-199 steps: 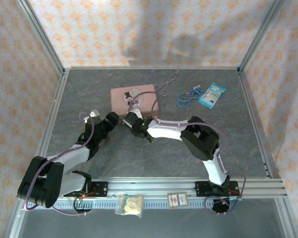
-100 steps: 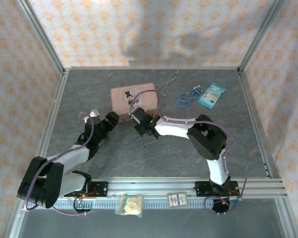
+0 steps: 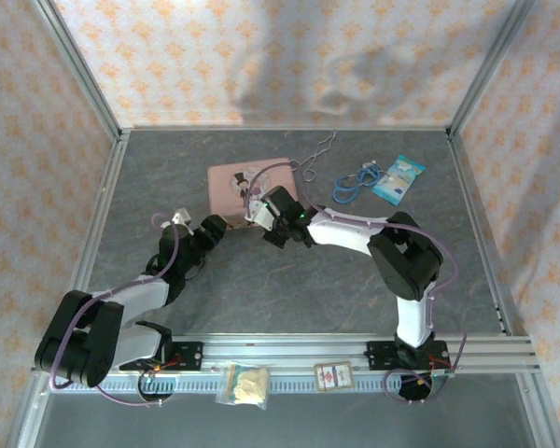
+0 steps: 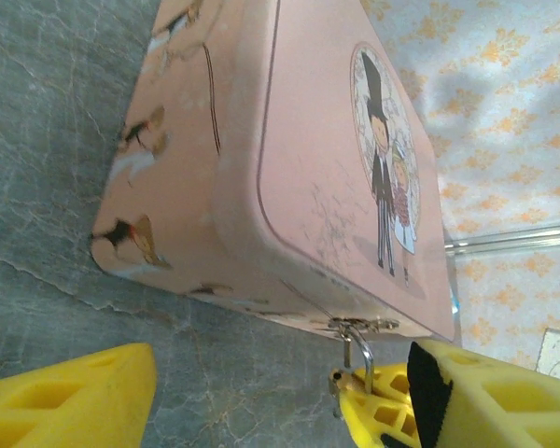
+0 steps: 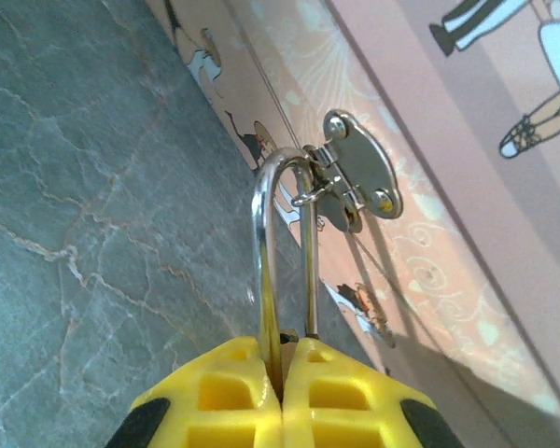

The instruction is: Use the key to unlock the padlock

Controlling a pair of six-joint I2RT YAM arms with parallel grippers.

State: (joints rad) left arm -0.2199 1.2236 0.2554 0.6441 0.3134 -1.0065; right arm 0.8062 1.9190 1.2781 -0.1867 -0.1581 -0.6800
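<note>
Grey table (image 3: 261, 299): right gripper (image 5: 282, 359) just moved up to the pink tin (image 4: 308, 140) and is clamped on the padlock (image 5: 259, 245). Left gripper (image 4: 271, 397) gapes wide; can't tell where the key is.

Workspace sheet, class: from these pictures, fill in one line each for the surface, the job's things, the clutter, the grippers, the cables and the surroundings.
Surface: grey marbled table, flat.
Job's things: padlock hangs by its silver shackle through the hasp of the pink tin; its body is hidden between the fingers.
Clutter: wire loop, blue cord and blue-white packet far right; plastic bag and small card on the near rail.
Grippers: right gripper shut on the padlock's shackle; left gripper open, facing the tin.
Cables: purple cables run along both arms.
Surroundings: patterned walls, aluminium frame.
</note>
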